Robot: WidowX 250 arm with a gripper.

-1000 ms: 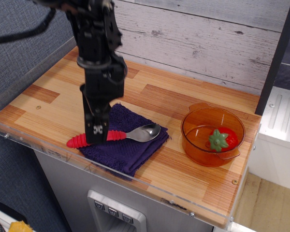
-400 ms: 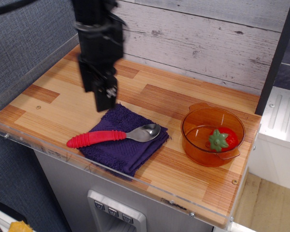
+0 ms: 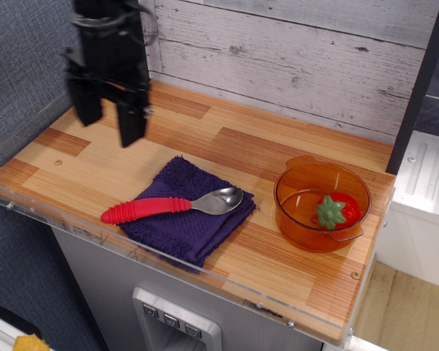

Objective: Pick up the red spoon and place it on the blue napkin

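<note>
Hanging above the back-left part of the tabletop (image 3: 227, 146), the black end effector (image 3: 108, 121) points straight down with its two fingers spread apart and nothing between them, well clear of the cloth. One blue napkin (image 3: 190, 216) lies near the front edge, one orange bowl (image 3: 322, 208) sits well to its right, and one red spoon (image 3: 172, 206) rests across the napkin, its handle tip overhanging the left side. One toy strawberry (image 3: 335, 212) sits inside the bowl.

Wood table (image 3: 227, 146) w/ napkin (image 3: 186, 219), bowl (image 3: 322, 208)
</note>
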